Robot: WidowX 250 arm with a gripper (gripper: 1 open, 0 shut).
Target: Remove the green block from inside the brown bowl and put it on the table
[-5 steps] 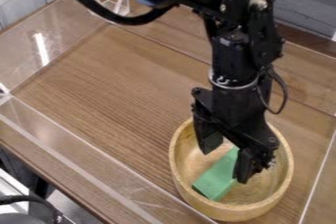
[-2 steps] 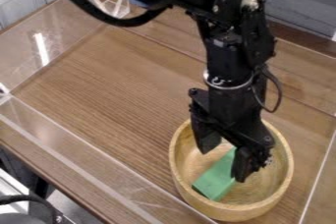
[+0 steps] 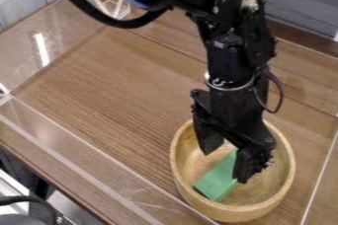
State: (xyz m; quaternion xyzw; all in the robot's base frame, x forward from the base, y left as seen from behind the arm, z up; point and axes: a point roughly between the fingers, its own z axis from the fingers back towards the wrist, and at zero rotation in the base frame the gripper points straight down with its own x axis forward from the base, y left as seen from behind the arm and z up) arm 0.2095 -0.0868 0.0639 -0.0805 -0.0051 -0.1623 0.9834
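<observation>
One green block (image 3: 216,179) in play, lying in the brown bowl (image 3: 189,186), down on the floor of it, long side running slantwise toward the near rim. Your gripper (image 3: 222,154) is right over the bowl, fingers spread wide, nothing visibly held; the gripper covers the block's far end, so you can't tell whether a finger touches it.

Handling guess: block looks light and rigid, matte, so decent friction and little risk of crushing. Flat and low, though: not much side to grab. Take it across the short width, near mid-length, fingertips well down on both long sides. Pinch near an end and it'll likely pivot or tip. Curved bowl wall may crowd a fingertip, and a light bowl could skid if you push it. Close gently, lift straight, clear the thick rim, then set it flat on the table (image 3: 113,86), left of the bowl in view.
</observation>
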